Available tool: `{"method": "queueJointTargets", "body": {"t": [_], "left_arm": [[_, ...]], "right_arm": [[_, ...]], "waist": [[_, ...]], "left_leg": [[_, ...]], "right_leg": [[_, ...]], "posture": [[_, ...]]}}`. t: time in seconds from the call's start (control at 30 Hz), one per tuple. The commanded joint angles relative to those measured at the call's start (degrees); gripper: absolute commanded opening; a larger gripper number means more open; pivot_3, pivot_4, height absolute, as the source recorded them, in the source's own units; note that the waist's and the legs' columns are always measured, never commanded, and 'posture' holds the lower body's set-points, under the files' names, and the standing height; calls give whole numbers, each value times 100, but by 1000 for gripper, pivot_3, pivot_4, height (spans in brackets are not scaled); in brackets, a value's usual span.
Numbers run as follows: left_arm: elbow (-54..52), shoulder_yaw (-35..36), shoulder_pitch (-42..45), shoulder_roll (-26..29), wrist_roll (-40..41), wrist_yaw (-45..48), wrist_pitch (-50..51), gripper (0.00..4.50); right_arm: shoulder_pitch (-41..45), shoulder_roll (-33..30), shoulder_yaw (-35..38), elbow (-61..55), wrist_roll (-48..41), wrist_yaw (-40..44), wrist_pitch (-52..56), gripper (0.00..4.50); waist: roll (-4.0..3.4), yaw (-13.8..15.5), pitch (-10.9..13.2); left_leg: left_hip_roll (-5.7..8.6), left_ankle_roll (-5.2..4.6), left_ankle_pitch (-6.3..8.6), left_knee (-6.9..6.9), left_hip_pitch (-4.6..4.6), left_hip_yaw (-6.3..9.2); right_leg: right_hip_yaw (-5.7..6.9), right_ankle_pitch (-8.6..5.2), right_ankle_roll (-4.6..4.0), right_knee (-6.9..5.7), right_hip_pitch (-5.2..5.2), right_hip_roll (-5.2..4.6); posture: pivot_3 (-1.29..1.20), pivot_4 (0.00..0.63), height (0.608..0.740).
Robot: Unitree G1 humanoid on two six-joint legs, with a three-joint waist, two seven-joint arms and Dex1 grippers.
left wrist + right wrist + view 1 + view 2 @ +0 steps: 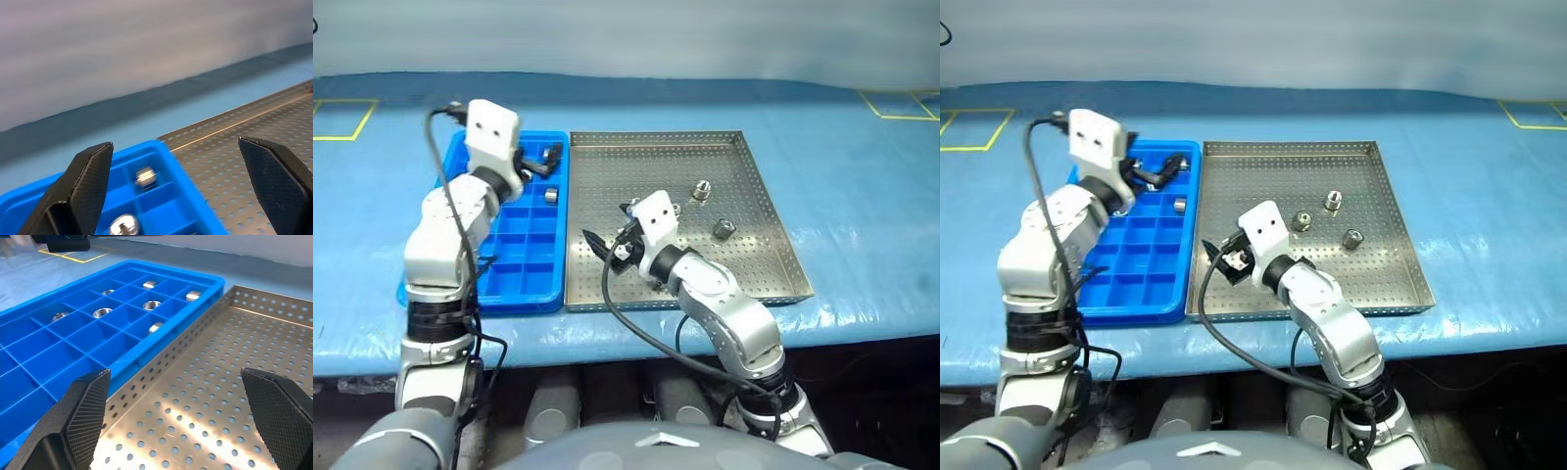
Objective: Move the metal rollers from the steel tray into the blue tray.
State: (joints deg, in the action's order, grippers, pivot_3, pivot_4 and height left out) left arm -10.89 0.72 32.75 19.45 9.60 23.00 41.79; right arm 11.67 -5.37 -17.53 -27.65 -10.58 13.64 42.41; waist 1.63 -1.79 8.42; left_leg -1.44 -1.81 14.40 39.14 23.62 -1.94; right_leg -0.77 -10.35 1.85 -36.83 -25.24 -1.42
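Steel tray (1391, 284) holds at least four metal rollers (1333, 202), the blue tray (524, 294) several, no readable lettering anywhere, both left gripper (540, 163) and right gripper (1217, 257) spread empty.

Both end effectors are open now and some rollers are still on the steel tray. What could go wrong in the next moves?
1. At least four metal rollers lie loose and apart on the steel tray; a poor pinch may send one rolling.
2. The right end effector sits low beside the rim between the trays and might catch it.
3. The left end effector hangs over the blue tray's filled far cells and could disturb them.
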Motion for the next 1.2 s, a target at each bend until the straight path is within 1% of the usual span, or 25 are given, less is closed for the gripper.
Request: {"method": "queueJointTargets", "body": {"t": [0.03, 0.17, 0.23, 0.33, 0.4, 0.53, 0.8, 0.87, 0.93, 1.0, 1.1, 1.13, 1.2], "left_arm": [[815, -733, 586, -243, 0, 552, -273, 4465], [1969, -1291, 1001, -518, -131, 1029, -573, 4465], [2560, -1564, 1169, -600, -340, 1139, -820, 4465], [3325, -1704, 1347, -742, -595, 1038, -1121, 4465], [3690, -1672, 1393, -833, -697, 910, -1253, 4465], [4096, -1630, 1356, -921, -829, 830, -1391, 4465], [4811, -1409, 1287, -1110, -913, 513, -1429, 4465], [4823, -1271, 1244, -1117, -908, 359, -1365, 4081], [4777, -1185, 1216, -1116, -914, 292, -1332, 3569], [4523, -1040, 1151, -1074, -856, 236, -1224, 2849], [4119, -920, 1046, -1017, -818, 205, -1062, 1901], [3851, -847, 980, -981, -773, 198, -958, 1780], [3124, -660, 812, -880, -646, 180, -707, 1780]], "right_arm": [[-103, 17, 252, -366, -26, -153, 37, 4500], [-252, 12, 355, -519, 13, -304, 63, 4500], [-373, 18, 416, -633, 26, -402, 79, 4500], [-574, 19, 516, -817, 29, -526, 119, 4500], [-728, 2, 599, -954, 32, -595, 157, 4500], [-901, -16, 712, -1087, 26, -679, 202, 4500], [-867, 2, 720, -1068, 28, -714, 213, 4500], [-845, -4, 723, -1042, 23, -705, 214, 4500], [-836, -6, 727, -1030, 9, -701, 213, 4500], [-811, -7, 718, -998, 3, -690, 214, 4500], [-776, -6, 709, -957, -10, -669, 215, 4500], [-756, -7, 698, -938, -17, -656, 218, 4500], [-699, -1, 662, -886, -31, -622, 227, 4500]], "waist": [[0, -37, 0], [-1, -173, 0], [-1, -244, 0], [-1, -364, 1], [-2, -430, 1], [-2, -555, 1], [-2, -666, 1], [-2, -672, 0], [-2, -684, 0], [-2, -684, 0], [-3, -676, 1], [-3, -667, 1], [-3, -650, 1]], "left_leg": [[4, 0, 0, 0, 1, 1], [20, 0, 0, -2, 2, -1], [20, -1, 0, -2, 5, -3], [21, -1, 0, -5, 7, -7], [17, -1, 0, -6, 7, -7], [-3, -1, 1, -7, 7, -6], [-3, -2, 1, -7, 6, -7], [-3, -2, 1, -6, 6, -6], [-3, -2, 1, -6, 5, -7], [-3, -2, 1, -6, 5, -7], [-5, -2, 1, -7, 5, -7], [-5, -2, 1, -8, 6, -6], [-4, -2, 1, -9, 8, -5]], "right_leg": [[1, -1, 0, -1, -1, 3], [-3, -2, 0, -1, -5, 5], [-8, -2, 2, -1, -10, 4], [-14, 0, 5, -1, -16, 5], [-14, 6, 17, -1, -17, 6], [-15, 13, 29, -1, -16, 4], [-16, 14, 32, -1, -17, 3], [-16, 14, 32, 0, -15, 2], [-17, 15, 34, 0, -15, 2], [-17, 16, 35, -1, -15, 3], [-17, 16, 35, -2, -16, 3], [-16, 16, 35, -2, -17, 3], [-16, 16, 35, -1, -19, 2]], "posture": [[-111, 150, 740], [-153, 150, 740], [-195, 150, 740], [-218, 150, 740], [-233, 150, 740], [-240, 150, 740], [-241, 150, 740], [-232, 150, 740], [-232, 150, 740], [-219, 150, 740], [-201, 150, 740], [-191, 150, 740], [-181, 150, 740]]}}
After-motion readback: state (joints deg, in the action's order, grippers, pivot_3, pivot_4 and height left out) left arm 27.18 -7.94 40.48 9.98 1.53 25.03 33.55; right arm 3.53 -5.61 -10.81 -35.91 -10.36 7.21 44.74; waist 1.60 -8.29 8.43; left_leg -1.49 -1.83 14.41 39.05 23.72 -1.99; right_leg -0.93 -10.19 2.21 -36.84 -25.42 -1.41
